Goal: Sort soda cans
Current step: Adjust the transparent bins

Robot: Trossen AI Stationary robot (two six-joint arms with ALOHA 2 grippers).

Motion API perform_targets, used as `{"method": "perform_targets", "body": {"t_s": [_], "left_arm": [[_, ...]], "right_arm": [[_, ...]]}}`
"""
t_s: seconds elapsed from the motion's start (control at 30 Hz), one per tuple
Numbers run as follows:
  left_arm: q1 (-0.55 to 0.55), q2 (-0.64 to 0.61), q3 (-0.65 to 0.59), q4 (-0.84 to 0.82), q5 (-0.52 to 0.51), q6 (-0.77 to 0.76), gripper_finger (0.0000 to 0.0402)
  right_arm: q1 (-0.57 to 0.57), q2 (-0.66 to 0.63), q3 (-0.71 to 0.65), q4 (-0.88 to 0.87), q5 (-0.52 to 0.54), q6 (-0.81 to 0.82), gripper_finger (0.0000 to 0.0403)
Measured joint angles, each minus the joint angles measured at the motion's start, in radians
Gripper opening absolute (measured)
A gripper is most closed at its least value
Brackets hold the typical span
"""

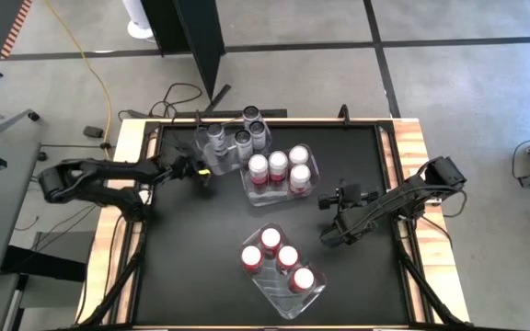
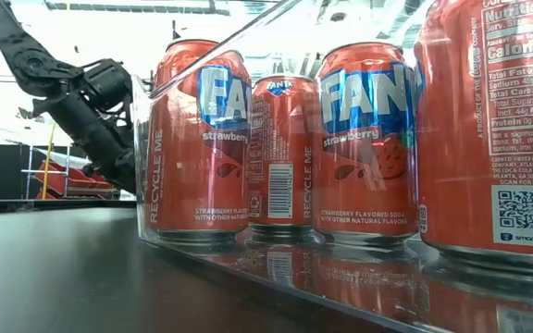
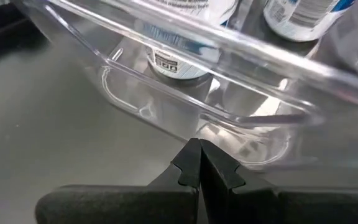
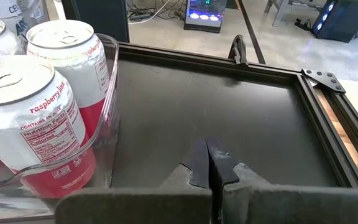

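Left gripper [image 1: 201, 173] is sitting jaws pressed together, holding nothing, tips right at the corner wall of the clear rigid plastic bin [image 3: 166, 106] that holds the white-and-blue cylindrical cans with silver tops [image 1: 235, 133], which are standing upright just beyond the jaws. Looks like all cans are already binned: white-and-red raspberry cans [image 1: 279, 167] are standing in the middle clear bin, well ahead of the left jaws and just off to the side of the right jaws; glossy red strawberry Fanta cans [image 1: 271, 250] are filling the near bin. Judgement: sorting is near done, so either arm should be backing straight off the bin wall without nudging it — thin slick plastic on the smooth black table [image 1: 375, 285] will slide easily. Right gripper [image 1: 331, 221] is hovering jaws shut together, empty, over bare tabletop beside the raspberry bin [image 4: 107, 93]. Cans: thin aluminium, smooth, dent-prone, tippy.
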Motion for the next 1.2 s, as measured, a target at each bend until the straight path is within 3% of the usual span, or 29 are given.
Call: {"method": "perform_targets", "body": {"t_s": [0.7,1.07,1.2], "left_arm": [[0.038,0.245,0.211,-0.002,0.062,0.141,0.0000],[0.044,0.298,0.281,-0.004,0.093,0.194,0.0000],[0.050,0.298,0.288,-0.003,0.109,0.207,0.0000]], "right_arm": [[0.000,0.000,0.000,-0.002,-0.002,-0.007,0.0000],[-0.097,0.000,-0.019,0.108,-0.052,-0.064,0.0000],[-0.144,0.000,-0.028,0.194,-0.053,-0.154,0.0000]]}}
